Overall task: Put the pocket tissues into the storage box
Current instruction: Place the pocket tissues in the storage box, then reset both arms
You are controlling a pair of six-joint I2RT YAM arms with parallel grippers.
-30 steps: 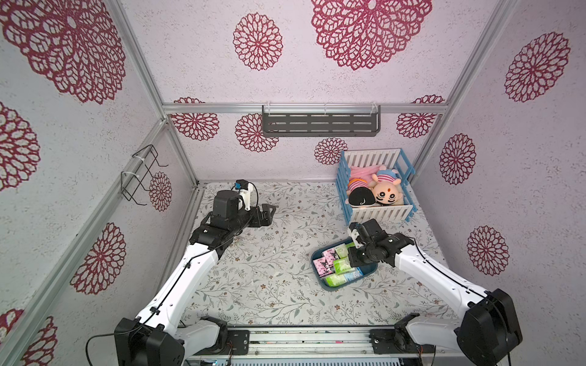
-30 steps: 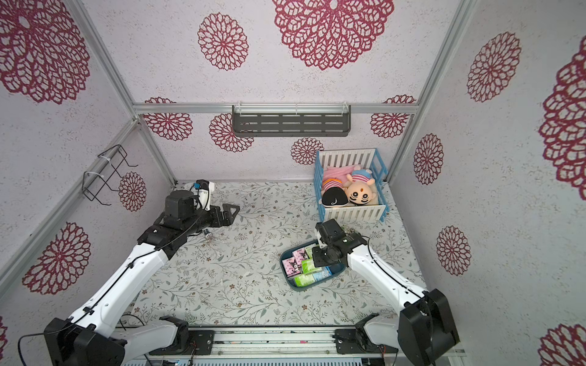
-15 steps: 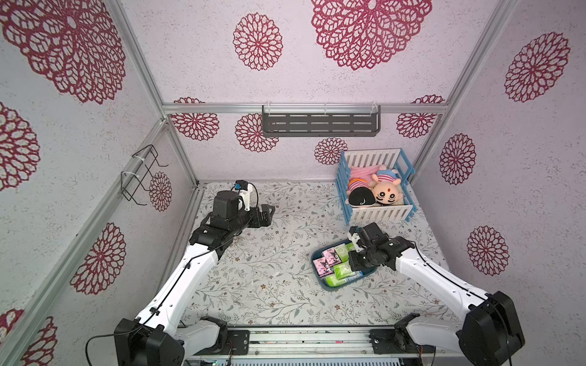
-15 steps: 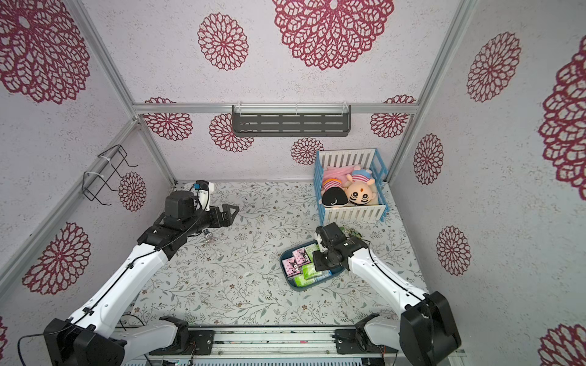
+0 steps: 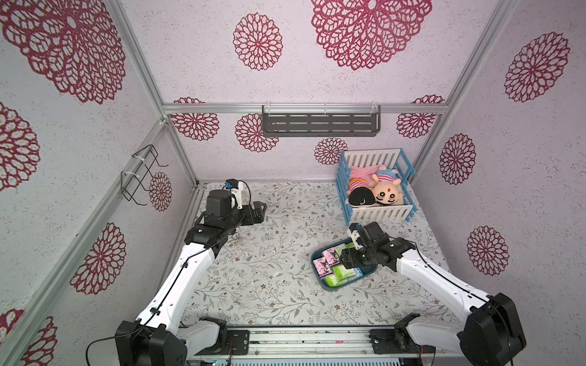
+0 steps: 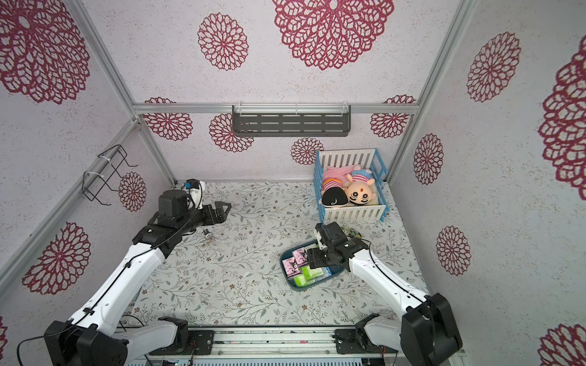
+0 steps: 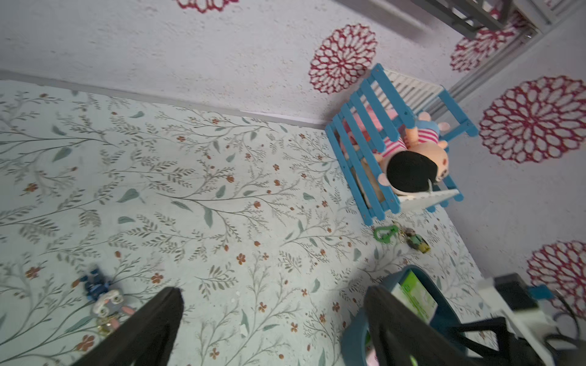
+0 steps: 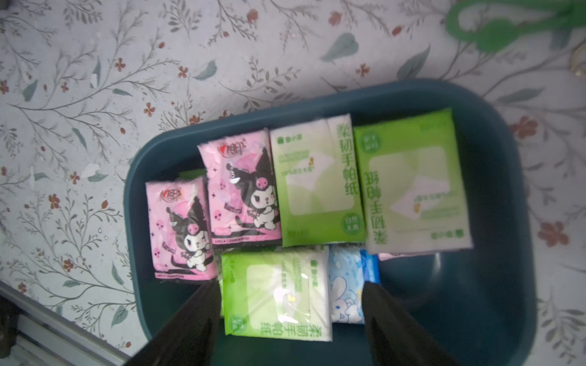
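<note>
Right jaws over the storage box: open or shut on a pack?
Open. The right gripper has its jaws spread wide above the storage box; the green pack between them lies flat in it, ungripped.

Both top views are bright and evenly lit, with only faint, soft shadows on the surface (image 5: 276, 253). Wide-angle bending tilts the frame posts (image 5: 139, 63) outward at the edges. The right wrist view is dimmer and slightly smeared. Print on the pocket tissues (image 8: 317, 180) reads soft, and glare sheens the green pack (image 8: 276, 294) between the right tool (image 8: 290, 285) fingers. The storage box (image 8: 494, 285) floor beside that tool lies in shade. In the left wrist view, the left tool (image 7: 272, 291) fingers are dark, unfocused shapes.
</note>
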